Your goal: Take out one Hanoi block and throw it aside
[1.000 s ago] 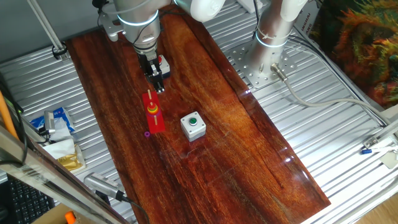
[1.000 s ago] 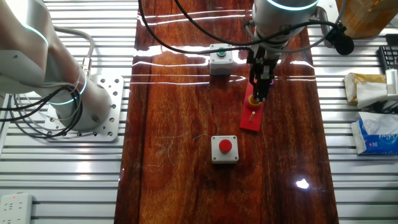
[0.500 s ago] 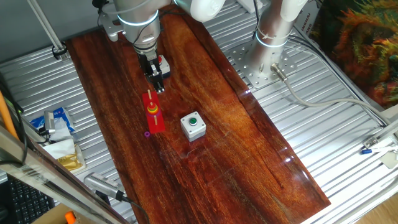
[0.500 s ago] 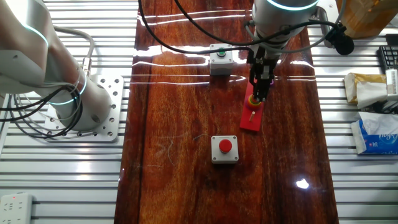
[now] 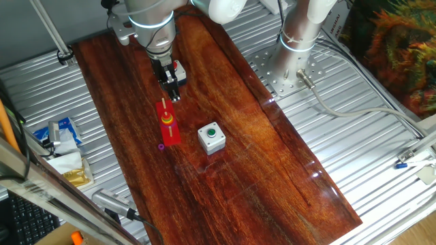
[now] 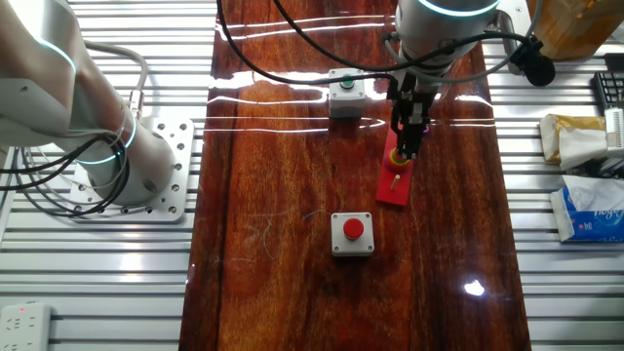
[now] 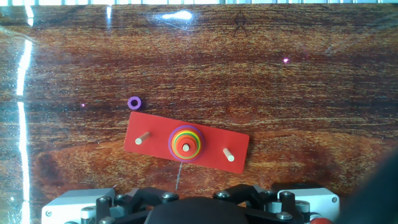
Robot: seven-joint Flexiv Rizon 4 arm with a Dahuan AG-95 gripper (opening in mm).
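Hanoi block: the small red ring (image 7: 185, 147) sits topmost on the stack of rings (image 7: 185, 142) threaded on the middle peg of the red base plate (image 7: 149, 152); under it show an orange, a green, a yellow and a purple ring, each wider than the one above.

Direction from the jaws: in the hand view the stack lies ahead of the jaws and close to their centre line, a touch to the left. In one fixed view the gripper (image 5: 174, 93) hangs above the far end of the base plate (image 5: 168, 125), apart from the stack (image 5: 167, 120), not touching it. In the other fixed view the gripper (image 6: 406, 148) overlaps the stack, so the height gap cannot be read there.

Long axis: the base plate runs almost crosswise to the jaws' line of sight, slightly tilted, its three pegs in a row; the ring itself is round, so no grip angle is favoured, though the outer pegs stand to either side of it.

Jaws: the fingers are wide open; the fingertips are out of the hand view.

Also nearby: a tiny purple ring (image 7: 134, 102) lies loose on the bench (image 7: 298, 93) just beyond the plate's left end; the green-button box (image 5: 211, 137) stands beside the plate, the red-button box (image 6: 352, 233) farther off.

Change from earlier: none visible; arm, plate and rings stand the same as half a second and a second ago.
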